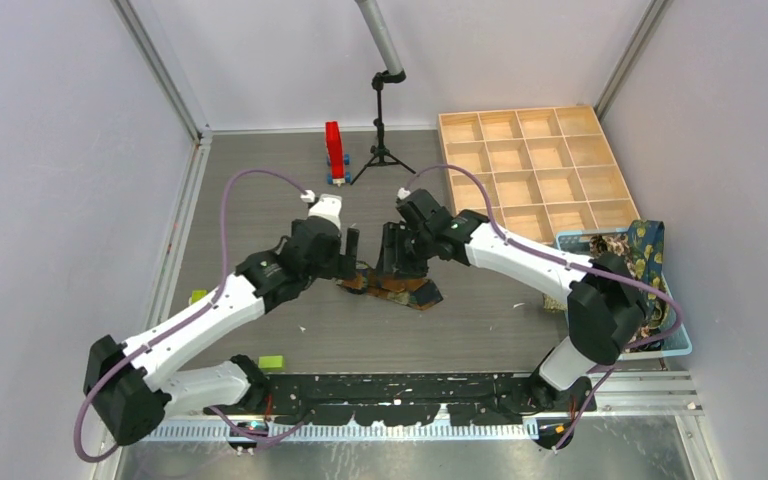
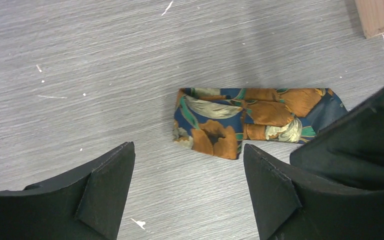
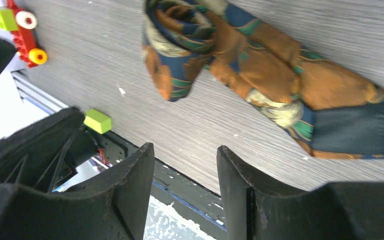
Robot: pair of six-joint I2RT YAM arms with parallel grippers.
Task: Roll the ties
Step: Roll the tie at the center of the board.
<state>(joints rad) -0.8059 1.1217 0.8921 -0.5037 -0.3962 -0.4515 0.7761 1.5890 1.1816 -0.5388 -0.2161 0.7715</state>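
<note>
Ties (image 1: 646, 250) lie in the blue basket (image 1: 680, 347); left end effector (image 2: 187, 152) and right end effector (image 3: 185, 152) gape empty near a folded tie (image 2: 240, 120)

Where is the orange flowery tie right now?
In the top view the tie lies folded on the table, below the left gripper and right gripper, left of the wooden tray.
</note>
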